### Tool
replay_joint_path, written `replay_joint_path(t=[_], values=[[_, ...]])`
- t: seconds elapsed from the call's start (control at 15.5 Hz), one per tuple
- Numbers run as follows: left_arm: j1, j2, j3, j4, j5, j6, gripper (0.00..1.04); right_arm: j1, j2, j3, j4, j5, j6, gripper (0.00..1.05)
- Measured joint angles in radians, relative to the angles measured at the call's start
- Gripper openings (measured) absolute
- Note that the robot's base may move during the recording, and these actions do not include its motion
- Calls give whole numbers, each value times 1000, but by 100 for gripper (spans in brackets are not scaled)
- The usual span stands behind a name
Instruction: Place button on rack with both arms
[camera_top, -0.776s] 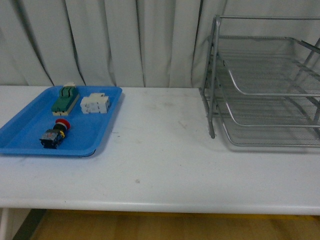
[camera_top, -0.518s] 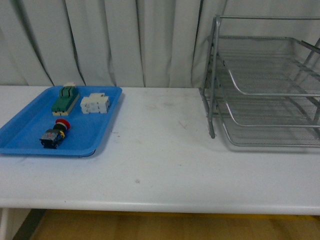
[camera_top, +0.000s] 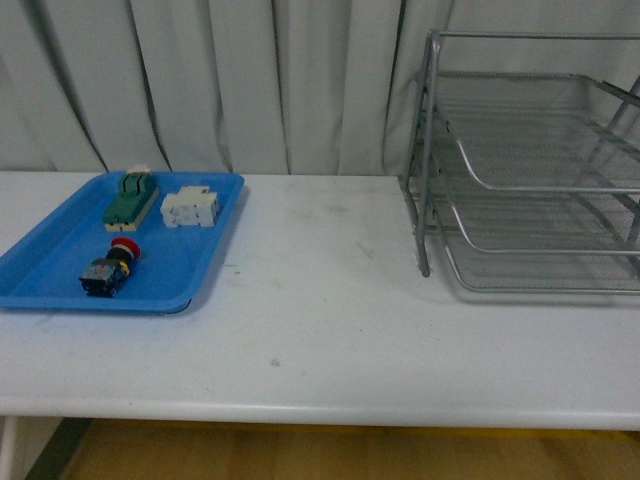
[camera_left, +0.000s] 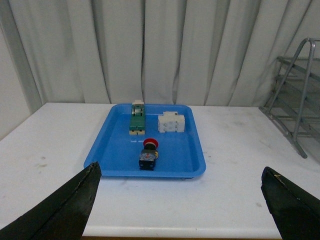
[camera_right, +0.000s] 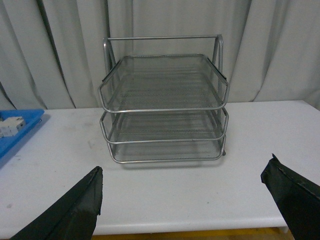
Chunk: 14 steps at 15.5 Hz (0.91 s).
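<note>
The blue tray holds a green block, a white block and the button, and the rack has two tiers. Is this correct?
Not quite: the rack has three tiers, not two, as the right wrist view shows. The rest is right.

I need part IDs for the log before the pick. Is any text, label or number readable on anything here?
No text can be read in any view.
button: any marking is too small and blurred to read.
green block and white block: no legible marking.
blue tray and rack: no lettering shows.
</note>
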Motion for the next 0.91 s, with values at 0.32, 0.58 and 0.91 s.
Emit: replay_joint_path(t=[0.32,0.58,0.91], values=[[0,0,0,0,0,0,98,0,0,0,0,0,0,98],[0,0,0,0,0,0,98,0,0,0,0,0,0,98],[0,0,0,0,0,0,98,4,5,5,-26,11,10,98]])
